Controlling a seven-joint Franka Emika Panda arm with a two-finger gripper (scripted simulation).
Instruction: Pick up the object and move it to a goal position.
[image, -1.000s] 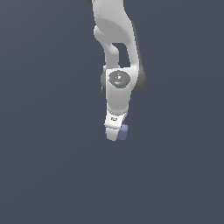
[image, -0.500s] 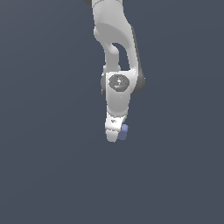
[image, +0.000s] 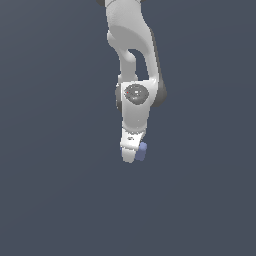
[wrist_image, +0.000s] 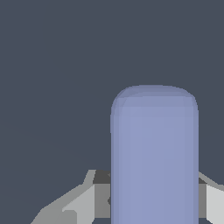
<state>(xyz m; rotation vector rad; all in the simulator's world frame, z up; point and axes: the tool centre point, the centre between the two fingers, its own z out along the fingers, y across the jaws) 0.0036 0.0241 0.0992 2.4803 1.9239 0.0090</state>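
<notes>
In the exterior view the white arm (image: 131, 55) came down from the top edge of the frame and ended at the gripper (image: 133, 152), a little below the picture's middle. The object (image: 142, 151), a small periwinkle-blue block with rounded corners, sat at the tip of the gripper, showing on the side toward the exterior view's right, its upper part tucked against the white finger (image: 129, 150) in front of it. The other finger was hidden behind, so the gap between the fingers could not be read directly here; the block touched the gripper's tip and no surface lay under it, which fit a grip closed on the block.

All around the arm and block there was only flat dark grey-blue background (image: 50, 190), with no edge, table line or other thing showing on any side. The block's lower edge stood free, well apart from every frame border.

In the wrist view the object (wrist_image: 154, 157) filled much of the picture as a tall rounded slab, its domed end clear against the same plain grey. Pale grey parts of the fingers (wrist_image: 83, 199) showed at each side of its base, close against it.
</notes>
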